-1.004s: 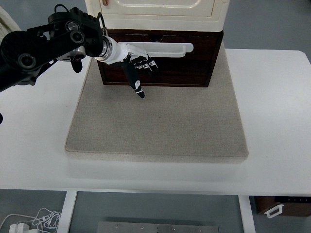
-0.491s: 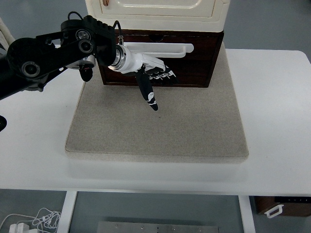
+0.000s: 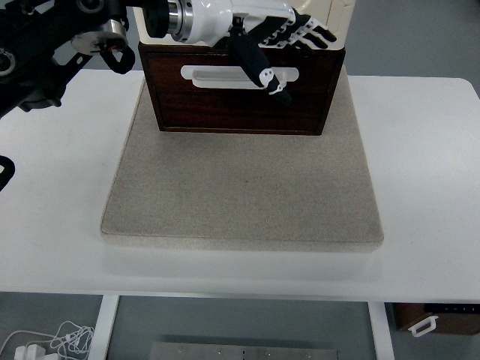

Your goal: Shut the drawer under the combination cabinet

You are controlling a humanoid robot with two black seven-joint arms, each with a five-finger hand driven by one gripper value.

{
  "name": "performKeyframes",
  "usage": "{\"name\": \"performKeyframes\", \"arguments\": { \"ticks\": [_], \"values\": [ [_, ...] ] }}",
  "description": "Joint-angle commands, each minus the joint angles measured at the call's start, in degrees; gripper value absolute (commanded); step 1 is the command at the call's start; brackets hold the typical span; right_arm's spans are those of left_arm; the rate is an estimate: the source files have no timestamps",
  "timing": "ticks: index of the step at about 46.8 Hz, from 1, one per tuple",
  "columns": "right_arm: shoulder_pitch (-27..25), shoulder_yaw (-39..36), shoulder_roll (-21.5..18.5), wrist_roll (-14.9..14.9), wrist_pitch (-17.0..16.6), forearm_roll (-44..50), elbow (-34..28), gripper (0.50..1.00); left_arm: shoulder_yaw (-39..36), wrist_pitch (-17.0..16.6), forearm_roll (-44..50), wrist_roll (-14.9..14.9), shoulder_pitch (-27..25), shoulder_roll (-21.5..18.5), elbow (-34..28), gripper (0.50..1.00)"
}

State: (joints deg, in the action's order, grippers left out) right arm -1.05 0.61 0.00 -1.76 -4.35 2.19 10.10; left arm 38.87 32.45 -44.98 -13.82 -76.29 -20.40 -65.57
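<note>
Hovering left hand (image 3: 281, 34), fingers spread, above drawer (image 3: 240, 94), possibly touching

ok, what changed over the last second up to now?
The left hand rose from in front of the drawer front and shifted right; it now sits higher, across the cabinet's lower edge, fingers spread, thumb pointing down over the white handle. It held nothing before and holds nothing now. Drawer, cabinet and grey mat look unmoved. The right arm is out of view.
</note>
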Motion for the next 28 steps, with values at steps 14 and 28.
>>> {"name": "performKeyframes", "arguments": {
  "ticks": [14,28],
  "values": [
    [0.08,0.0,0.0,0.0,-0.05,0.0,0.0,0.952,21.42,-0.02,3.84,2.74,1.14,-0.78,0.09,1.0],
    [0.0,0.0,0.0,0.0,-0.05,0.0,0.0,0.952,34.87,-0.9,7.89,4.58,0.96,-0.78,6.58,1.0]
  ]
}}
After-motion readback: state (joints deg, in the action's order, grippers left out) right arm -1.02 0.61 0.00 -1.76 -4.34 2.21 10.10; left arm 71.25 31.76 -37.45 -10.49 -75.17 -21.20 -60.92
